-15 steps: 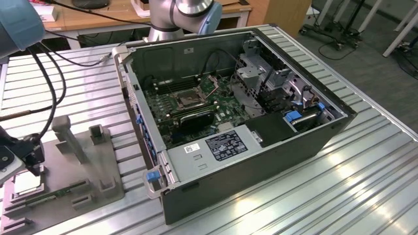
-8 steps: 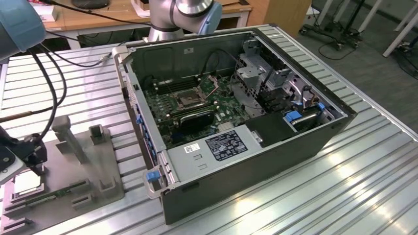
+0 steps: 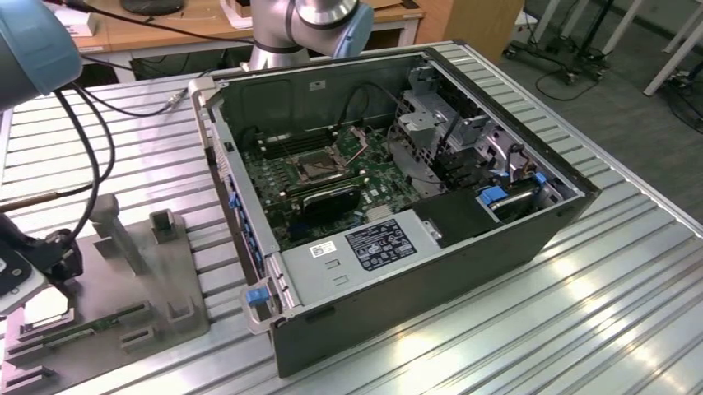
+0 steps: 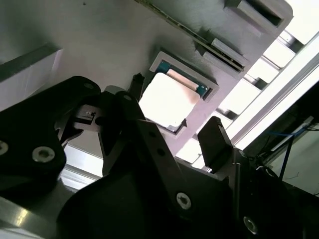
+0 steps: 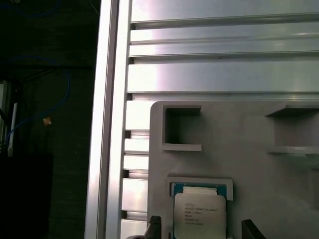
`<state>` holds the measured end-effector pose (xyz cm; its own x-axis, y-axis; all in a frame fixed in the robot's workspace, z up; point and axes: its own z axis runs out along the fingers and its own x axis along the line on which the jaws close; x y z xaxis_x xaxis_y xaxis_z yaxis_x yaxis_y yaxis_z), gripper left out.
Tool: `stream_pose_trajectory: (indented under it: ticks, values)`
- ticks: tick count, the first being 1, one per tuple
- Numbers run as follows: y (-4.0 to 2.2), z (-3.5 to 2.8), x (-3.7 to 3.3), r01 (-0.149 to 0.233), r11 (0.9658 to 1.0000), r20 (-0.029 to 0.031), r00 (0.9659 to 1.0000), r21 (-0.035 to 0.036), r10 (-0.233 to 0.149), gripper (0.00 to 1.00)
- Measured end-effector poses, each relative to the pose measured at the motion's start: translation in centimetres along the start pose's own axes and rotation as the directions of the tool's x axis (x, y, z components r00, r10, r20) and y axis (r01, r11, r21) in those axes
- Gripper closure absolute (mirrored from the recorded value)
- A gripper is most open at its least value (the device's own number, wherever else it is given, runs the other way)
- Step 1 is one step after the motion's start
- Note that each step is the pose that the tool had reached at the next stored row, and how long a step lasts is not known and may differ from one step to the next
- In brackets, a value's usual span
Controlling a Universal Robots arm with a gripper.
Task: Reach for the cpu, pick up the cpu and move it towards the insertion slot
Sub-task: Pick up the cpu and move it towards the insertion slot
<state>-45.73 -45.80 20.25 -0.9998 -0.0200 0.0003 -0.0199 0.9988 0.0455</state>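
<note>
Tabletop (image 3: 615, 280) of aluminium slats bears fixture (image 3: 165, 284) holding cpu (image 5: 199, 215), beside computer case (image 3: 439, 271).

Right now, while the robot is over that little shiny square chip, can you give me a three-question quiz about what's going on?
1. True or false: the small, flat, silvery square cpu is lifted clear of its pocket in the grey holder plate.
2. Where is the square insertion slot with the shiny metal frame? A) on the grey holder plate B) inside the open black computer case C) on the floor
3. Fill in: the black gripper has its fingers ____, one on each side of the cpu.

Key: 1 false, it sits in the pocket; 2 B; 3 open.
</note>
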Motion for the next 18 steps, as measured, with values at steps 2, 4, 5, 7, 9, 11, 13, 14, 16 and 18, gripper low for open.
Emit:
stream_pose_trajectory:
  ticks: [2, 4, 5, 7, 9, 11, 13, 14, 16, 18]
  values:
    - [0.01, 0.28, 0.0, 0.0, 1.0, 0.0, 1.0, -0.0005, 0.0, 0.29]
    - [0.01, 0.52, 0.0, 0.0, 1.0, 0.0, 1.0, -0.0005, 0.0, 0.29]
    - [0.03, 0.6, 0.0, 0.0, 1.0, 0.0001, 1.0, -0.0006, 0.0, 0.29]
    - [0.08, 0.67, 0.0, 0.001, 1.0, -0.0001, 1.0, -0.0005, -0.001, 0.29]
    - [0.12, 0.78, 0.0, 0.002, 1.0, -0.0001, 1.0, -0.0005, -0.002, 0.29]
    - [0.12, 0.89, 0.0, 0.01, 1.0, -0.0001, 1.0, -0.0006, -0.01, 0.29]
    - [0.13, 0.96, 0.0, 0.018, 0.9998, -0.0003, 0.9998, -0.0005, -0.018, 0.29]
    - [0.15, 1.02, 0.0, 0.019, 0.9998, -0.0001, 0.9998, -0.0006, -0.019, 0.29]
    - [0.21, 1.16, 0.0, 0.019, 0.9998, -0.0001, 0.9998, -0.0006, -0.019, 0.29]
    - [0.25, 1.29, -0.01, 0.019, 0.9998, -0.0003, 0.9998, -0.0004, -0.019, 0.29]
